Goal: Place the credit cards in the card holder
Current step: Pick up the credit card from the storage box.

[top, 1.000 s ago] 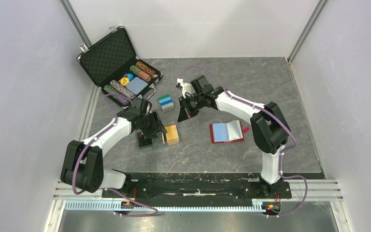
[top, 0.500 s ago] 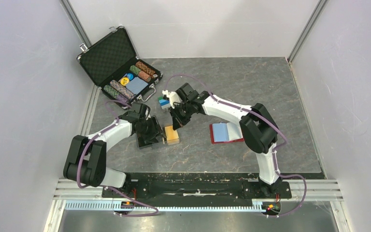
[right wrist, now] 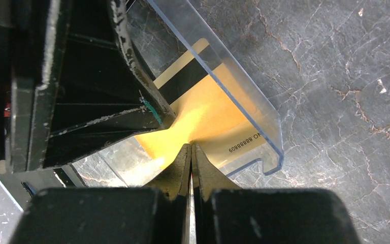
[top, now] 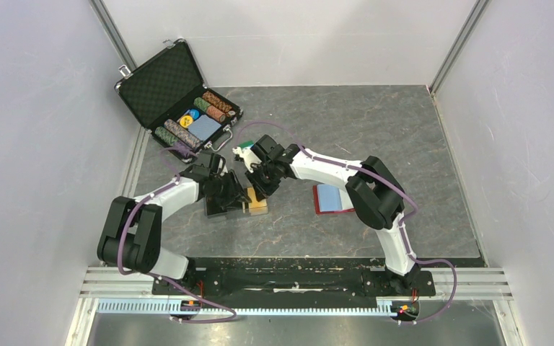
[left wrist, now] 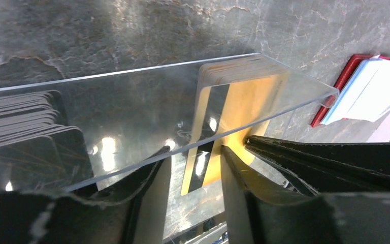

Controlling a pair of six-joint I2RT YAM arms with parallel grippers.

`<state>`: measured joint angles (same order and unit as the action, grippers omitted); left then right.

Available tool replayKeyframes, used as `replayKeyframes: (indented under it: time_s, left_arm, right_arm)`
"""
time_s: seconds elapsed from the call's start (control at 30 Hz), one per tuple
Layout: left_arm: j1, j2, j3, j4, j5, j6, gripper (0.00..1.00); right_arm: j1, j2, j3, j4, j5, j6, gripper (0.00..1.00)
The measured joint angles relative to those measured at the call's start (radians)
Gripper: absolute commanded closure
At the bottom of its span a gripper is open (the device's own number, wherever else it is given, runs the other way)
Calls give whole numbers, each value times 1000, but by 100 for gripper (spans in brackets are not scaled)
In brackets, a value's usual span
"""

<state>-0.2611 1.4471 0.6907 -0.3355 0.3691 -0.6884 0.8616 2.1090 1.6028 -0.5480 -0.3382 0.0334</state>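
A clear acrylic card tray (left wrist: 147,96) lies on the grey stone-patterned bench (top: 375,130). In its right-hand compartment sits a stack of orange-gold credit cards (left wrist: 244,101), the top one showing a black stripe; its left-hand compartment holds a stack of black cards (left wrist: 20,137).

The left gripper (left wrist: 194,151) is at the tray's near wall, its jaws standing apart and clamping nothing that shows. The right gripper (right wrist: 191,147) reaches in from the tray's far right side, jaws clenched together, the tips touching the top gold card.

The card holder (top: 330,198), a red wallet, lies open to the right of the tray, apart from it, with a pale blue panel inside. An open black chip case (top: 180,101) stands beyond the tray, to its far left.
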Motion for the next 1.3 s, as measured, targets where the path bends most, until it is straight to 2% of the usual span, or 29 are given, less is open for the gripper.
replayKeyframes:
  time_s: [0.23, 0.27, 0.53, 0.6, 0.87, 1.03, 1.2, 1.3]
  left_arm:
    - [5, 0, -5, 32, 55, -3, 95]
    - [8, -5, -5, 31, 62, -5, 98]
    - [7, -60, 1, 27, 94, -7, 98]
    - [6, -64, 3, 26, 97, -7, 98]
    - [5, -99, 4, 24, 103, -7, 98]
    - [5, -156, 4, 26, 109, -9, 98]
    - [5, -228, 4, 82, 125, -32, 98]
    - [6, -267, 4, 160, 148, -60, 98]
  right_arm:
    - [3, 0, 0, -2, 18, -1, 100]
    - [2, -1, 1, -3, 19, 0, 100]
    - [-2, -1, 12, -23, 22, -2, 100]
    - [-2, -1, 16, -27, 18, -1, 94]
    - [-42, -39, 15, -28, -30, 23, 62]
    - [-134, -190, -35, 24, -80, 68, 35]
    - [-260, -353, -157, 141, -188, 142, 19]
    - [-335, -413, -252, 212, -272, 189, 17]
